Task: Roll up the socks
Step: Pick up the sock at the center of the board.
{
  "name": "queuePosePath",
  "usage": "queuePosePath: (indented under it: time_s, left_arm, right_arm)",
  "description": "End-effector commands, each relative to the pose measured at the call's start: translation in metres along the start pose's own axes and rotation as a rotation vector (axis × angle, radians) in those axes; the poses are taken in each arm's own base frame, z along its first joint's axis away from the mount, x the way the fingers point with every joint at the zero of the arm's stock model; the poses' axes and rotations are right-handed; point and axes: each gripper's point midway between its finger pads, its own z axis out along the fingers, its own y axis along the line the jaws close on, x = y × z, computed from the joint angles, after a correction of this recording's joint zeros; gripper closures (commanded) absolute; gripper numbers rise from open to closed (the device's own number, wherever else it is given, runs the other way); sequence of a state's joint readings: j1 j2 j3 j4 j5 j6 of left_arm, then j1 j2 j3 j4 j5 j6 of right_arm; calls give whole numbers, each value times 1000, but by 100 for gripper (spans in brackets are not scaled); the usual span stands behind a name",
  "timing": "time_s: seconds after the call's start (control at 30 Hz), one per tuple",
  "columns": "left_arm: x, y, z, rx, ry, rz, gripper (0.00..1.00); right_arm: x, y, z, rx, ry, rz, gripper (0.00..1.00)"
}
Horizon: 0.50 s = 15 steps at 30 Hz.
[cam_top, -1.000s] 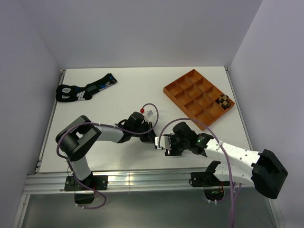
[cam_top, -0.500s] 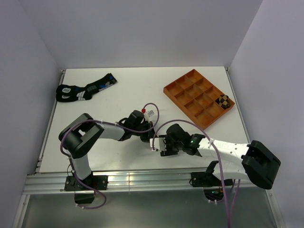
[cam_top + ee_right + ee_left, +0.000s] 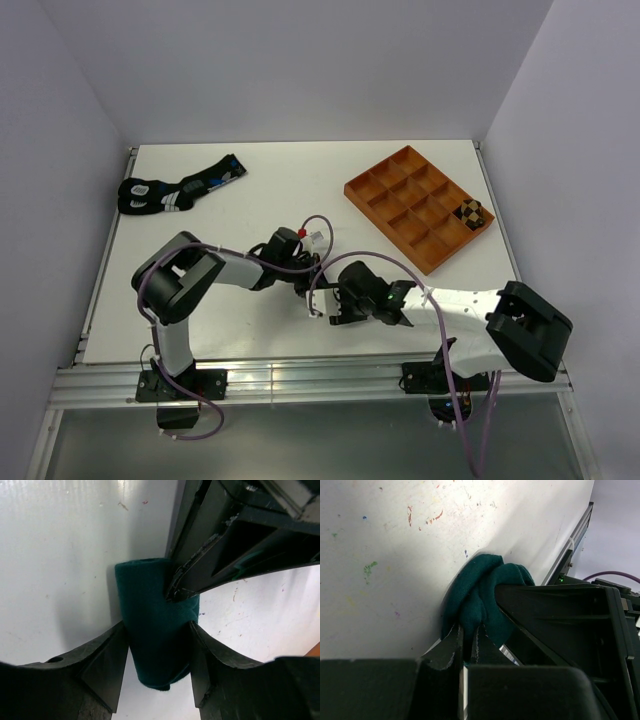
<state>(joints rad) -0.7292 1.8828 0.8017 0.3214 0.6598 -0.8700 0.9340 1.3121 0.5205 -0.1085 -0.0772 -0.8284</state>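
Observation:
In the right wrist view a dark teal sock [image 3: 150,625] stands on the white table as a tight roll. My right gripper [image 3: 157,650] is closing around it, a finger on each side. My left gripper [image 3: 469,632] is shut on a fold of the same teal sock [image 3: 480,592], and its fingertips [image 3: 192,577] pinch the roll's upper right edge. From above, the two grippers meet at mid-table, left gripper [image 3: 303,280] and right gripper [image 3: 322,303], and they hide the sock. A brown-and-black checkered sock [image 3: 471,212] sits rolled in a tray compartment.
An orange compartment tray [image 3: 400,190] lies at the back right. A black sock pair with blue and white marks [image 3: 170,190] lies at the back left. A small red-and-white piece [image 3: 308,235] rests near the left arm's cable.
My right arm has slid left up to the left gripper, and its jaws have narrowed onto the teal roll. The left gripper stays pinched on the sock.

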Motion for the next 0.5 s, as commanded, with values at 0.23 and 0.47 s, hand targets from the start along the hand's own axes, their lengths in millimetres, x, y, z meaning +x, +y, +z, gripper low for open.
queuePosePath:
  time_s: [0.23, 0.47]
  left_arm:
    - [71, 55, -4, -152, 238, -166, 100]
    - [67, 28, -7, -30, 218, -194, 89]
  right_arm:
    - [-4, 5, 17, -48, 26, 6, 52]
    - [-10, 3, 21, -70, 41, 57, 88]
